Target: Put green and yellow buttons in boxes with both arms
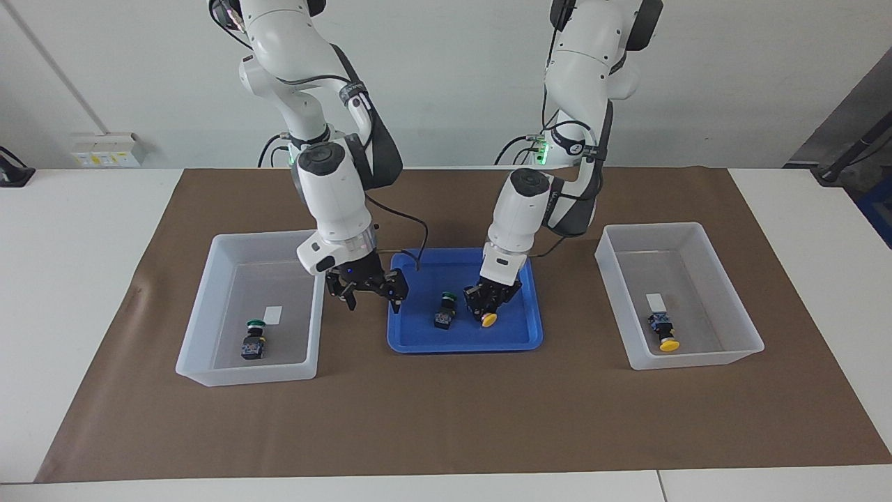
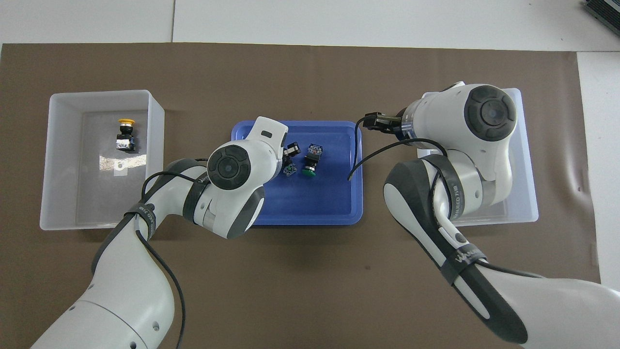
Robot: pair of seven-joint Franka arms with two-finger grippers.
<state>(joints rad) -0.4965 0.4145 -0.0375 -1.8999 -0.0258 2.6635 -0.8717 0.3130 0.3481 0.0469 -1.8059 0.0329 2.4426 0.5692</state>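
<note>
My left gripper (image 1: 490,305) is down in the blue tray (image 1: 418,335), shut on a yellow button (image 1: 489,319) whose cap points away from the robots. A green button (image 1: 444,310) lies beside it in the tray. My right gripper (image 1: 371,295) hangs open and empty over the tray's rim at the right arm's end. One box (image 1: 245,375) holds a green button (image 1: 252,340); the other box (image 1: 697,357) holds a yellow button (image 1: 665,335). In the overhead view the left gripper (image 2: 289,156) partly covers its button, next to the tray's green button (image 2: 310,162).
A brown mat (image 1: 446,418) covers the table under the tray and both boxes. A small white label (image 1: 273,314) lies in the box at the right arm's end. From overhead, the right arm (image 2: 465,160) covers much of that box (image 2: 525,194).
</note>
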